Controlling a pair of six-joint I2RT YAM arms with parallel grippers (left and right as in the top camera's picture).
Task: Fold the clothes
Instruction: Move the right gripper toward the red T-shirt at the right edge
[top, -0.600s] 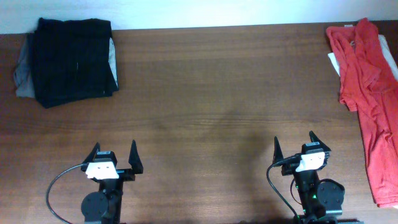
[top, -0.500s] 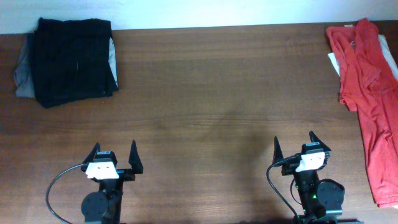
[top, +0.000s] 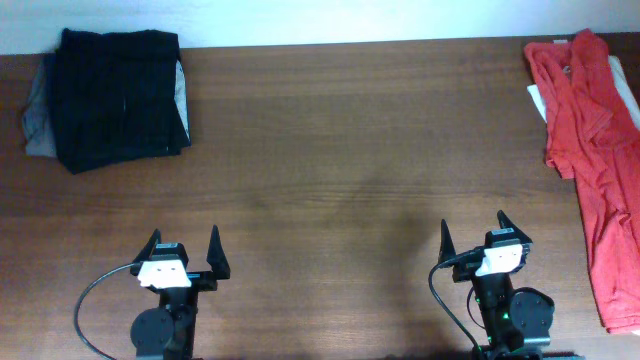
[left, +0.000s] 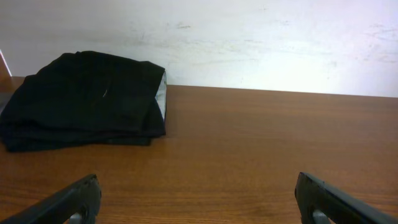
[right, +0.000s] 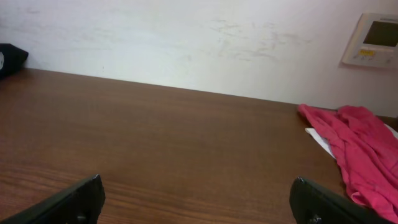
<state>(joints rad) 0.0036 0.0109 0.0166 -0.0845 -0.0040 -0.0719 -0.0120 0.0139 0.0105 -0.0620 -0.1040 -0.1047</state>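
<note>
Evidently parked ready to begin, the left gripper (top: 184, 242) and right gripper (top: 474, 226) sit at seven and five o'clock, jaws spread and empty. The red-orange T-shirt (top: 592, 150) lies crumpled at three o'clock, nearest the right arm, and is cut off by the frame edge. A white garment (top: 537, 100) beneath it barely shows.

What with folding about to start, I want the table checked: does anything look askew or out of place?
The red-orange T-shirt lies crumpled in a long strip along the right edge of the table, running out of the overhead view, over a white garment. The black folded stack at left looks tidy. Nothing looks damaged.
</note>
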